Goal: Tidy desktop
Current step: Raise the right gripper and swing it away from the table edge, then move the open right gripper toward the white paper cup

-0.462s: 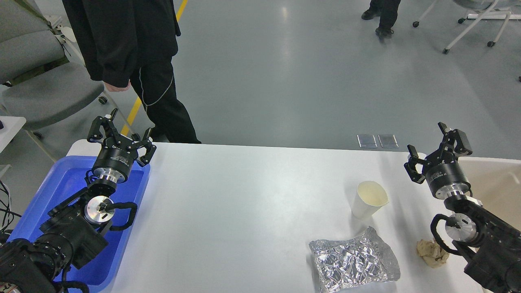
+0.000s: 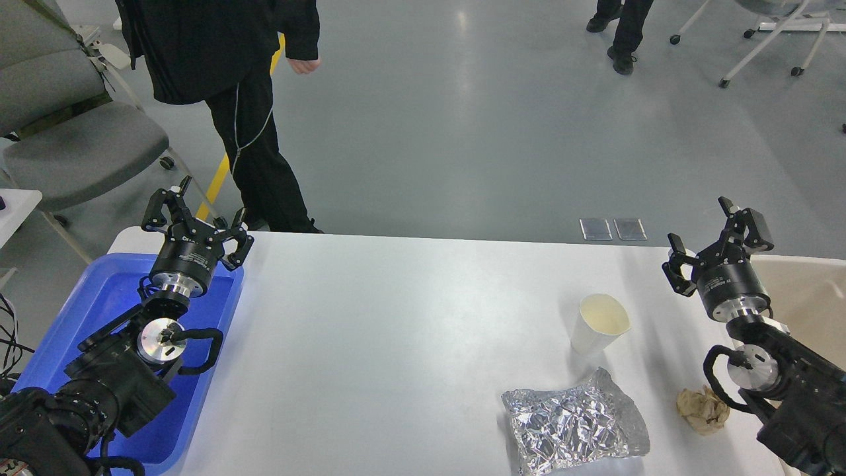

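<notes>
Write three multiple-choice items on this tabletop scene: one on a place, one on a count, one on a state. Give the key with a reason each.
1. Where is the crumpled silver foil bag?
A. in the blue plastic tray
B. on the white tabletop, nearer than the white paper cup
C. on the floor

2. How many loose items lie on the tabletop?
A. one
B. three
C. five

3. How is the cup standing?
A. upright, open mouth up
B. upside down
C. crushed flat

Key: B, the bag lies just below the cup in view; B, cup, bag and crumpled brown paper ball; A, its open rim and inside show.
</notes>
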You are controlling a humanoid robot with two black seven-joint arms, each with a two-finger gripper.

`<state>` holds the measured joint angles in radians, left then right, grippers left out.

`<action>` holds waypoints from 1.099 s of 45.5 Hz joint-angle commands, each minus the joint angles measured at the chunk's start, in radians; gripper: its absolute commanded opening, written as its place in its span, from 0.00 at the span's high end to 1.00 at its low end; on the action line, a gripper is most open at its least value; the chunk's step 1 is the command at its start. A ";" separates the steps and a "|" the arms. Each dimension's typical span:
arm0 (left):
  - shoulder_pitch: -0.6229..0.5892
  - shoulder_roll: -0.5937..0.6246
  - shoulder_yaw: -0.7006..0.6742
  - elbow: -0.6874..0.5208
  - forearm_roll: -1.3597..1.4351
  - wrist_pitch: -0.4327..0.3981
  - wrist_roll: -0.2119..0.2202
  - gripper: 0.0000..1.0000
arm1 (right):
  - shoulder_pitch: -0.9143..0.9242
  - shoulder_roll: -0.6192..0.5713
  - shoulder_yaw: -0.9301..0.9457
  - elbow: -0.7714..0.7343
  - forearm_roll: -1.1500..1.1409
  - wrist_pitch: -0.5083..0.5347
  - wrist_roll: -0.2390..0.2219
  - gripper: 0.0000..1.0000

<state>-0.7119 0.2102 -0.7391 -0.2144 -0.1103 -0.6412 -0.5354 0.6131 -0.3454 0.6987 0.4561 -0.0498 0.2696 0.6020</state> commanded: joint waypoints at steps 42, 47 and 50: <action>0.000 0.000 0.000 0.000 0.000 0.000 0.000 0.00 | 0.115 -0.468 -0.143 0.539 -0.344 0.031 -0.381 0.00; 0.000 0.000 0.000 0.000 0.000 0.000 0.000 0.00 | 0.169 -0.469 -0.172 0.550 -0.433 0.066 -0.406 0.00; 0.000 0.000 0.000 0.000 0.000 0.000 0.000 0.00 | 0.215 -0.466 -0.235 0.547 -0.524 0.066 -0.406 0.00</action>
<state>-0.7117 0.2101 -0.7394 -0.2147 -0.1105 -0.6412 -0.5354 0.7178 -0.7722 0.5632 0.9567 -0.3645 0.3030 0.2699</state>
